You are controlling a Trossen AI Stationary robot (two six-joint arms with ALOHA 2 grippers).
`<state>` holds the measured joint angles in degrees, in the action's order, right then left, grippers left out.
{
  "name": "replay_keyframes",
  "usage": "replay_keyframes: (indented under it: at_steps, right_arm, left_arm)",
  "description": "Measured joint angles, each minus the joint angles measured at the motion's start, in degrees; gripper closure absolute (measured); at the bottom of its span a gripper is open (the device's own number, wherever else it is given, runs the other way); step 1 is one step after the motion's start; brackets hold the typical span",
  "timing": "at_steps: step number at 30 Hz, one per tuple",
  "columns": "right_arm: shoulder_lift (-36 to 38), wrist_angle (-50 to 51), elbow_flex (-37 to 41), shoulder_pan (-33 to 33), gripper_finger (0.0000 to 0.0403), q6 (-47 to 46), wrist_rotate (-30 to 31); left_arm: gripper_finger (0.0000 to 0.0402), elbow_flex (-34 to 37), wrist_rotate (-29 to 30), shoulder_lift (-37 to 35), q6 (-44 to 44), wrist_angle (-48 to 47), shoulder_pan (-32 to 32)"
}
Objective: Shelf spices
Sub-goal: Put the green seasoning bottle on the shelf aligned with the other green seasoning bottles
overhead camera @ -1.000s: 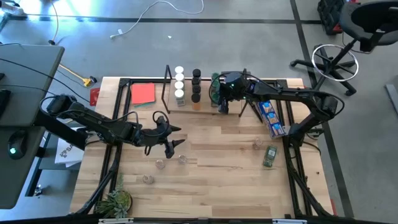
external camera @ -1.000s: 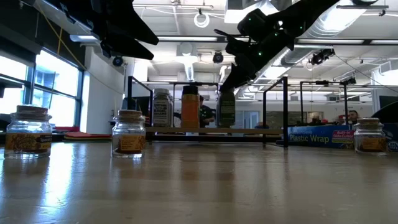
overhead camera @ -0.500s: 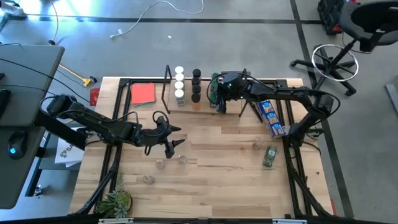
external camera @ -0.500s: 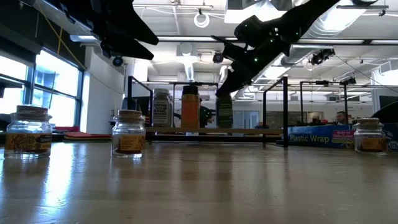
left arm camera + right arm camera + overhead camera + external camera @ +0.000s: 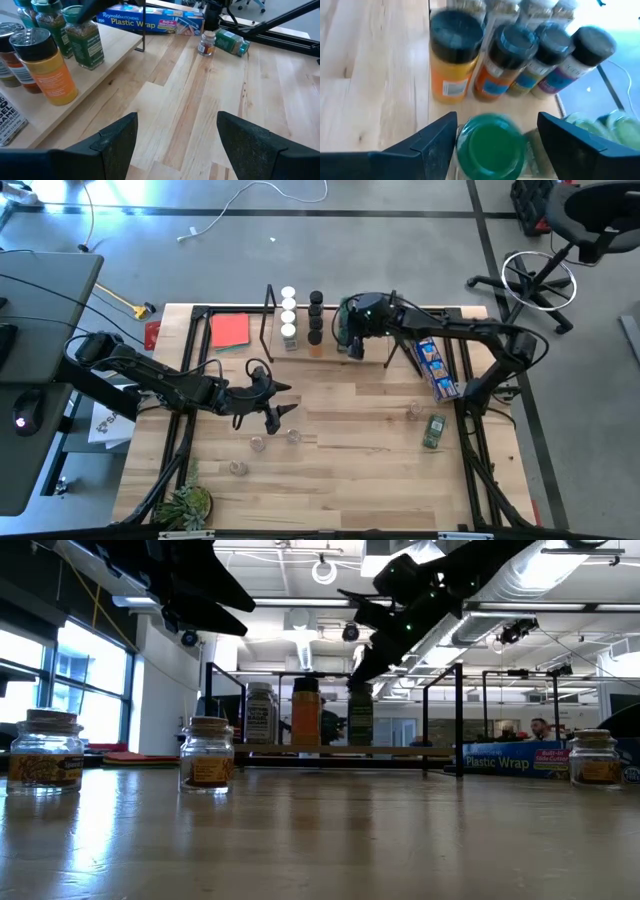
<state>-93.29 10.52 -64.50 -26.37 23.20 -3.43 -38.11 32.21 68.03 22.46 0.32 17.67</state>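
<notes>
Reaching over the shelf (image 5: 300,348), the right gripper (image 5: 492,145) hung above a green-lidded jar (image 5: 490,145), fingers spread on either side of it, gripping nothing. The jar stood upright on the board beside black-lidded jars (image 5: 510,55). The left gripper (image 5: 175,137) waited open mid-table, empty. Loose jars (image 5: 207,755) and a blue packet (image 5: 435,368) lay around.

A red card (image 5: 230,331), blue plastic-wrap box (image 5: 435,370), and potted plant (image 5: 186,505).

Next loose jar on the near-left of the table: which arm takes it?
Left. The left gripper hovers open right by the small jars, while the right gripper is across the table at the shelf, open around a green-lidded jar.
</notes>
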Motion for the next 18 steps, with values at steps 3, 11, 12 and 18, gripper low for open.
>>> replay_keyframes:
  at_steps: [3,11,12,18]
  right_arm:
    - [0.0,3.5,-3.3,0.1,0.0132,-0.1,0.1]
    - [1.0,13.9,-10.7,6.3,0.0134,-0.9,3.5]
    - [1.2,14.1,-10.1,7.9,0.0136,-0.9,3.4]
    - [1.5,7.5,-0.4,13.6,0.0173,-3.2,5.0]
  left_arm:
    - [0.0133,0.0,-0.1,0.0,0.0,0.0,0.0]
    - [0.0133,0.0,-0.1,0.0,0.0,0.0,0.0]
    - [0.0133,0.0,-0.1,0.0,0.0,-0.1,0.0]
    - [0.0133,0.0,-0.2,0.0,0.0,-0.1,0.0]
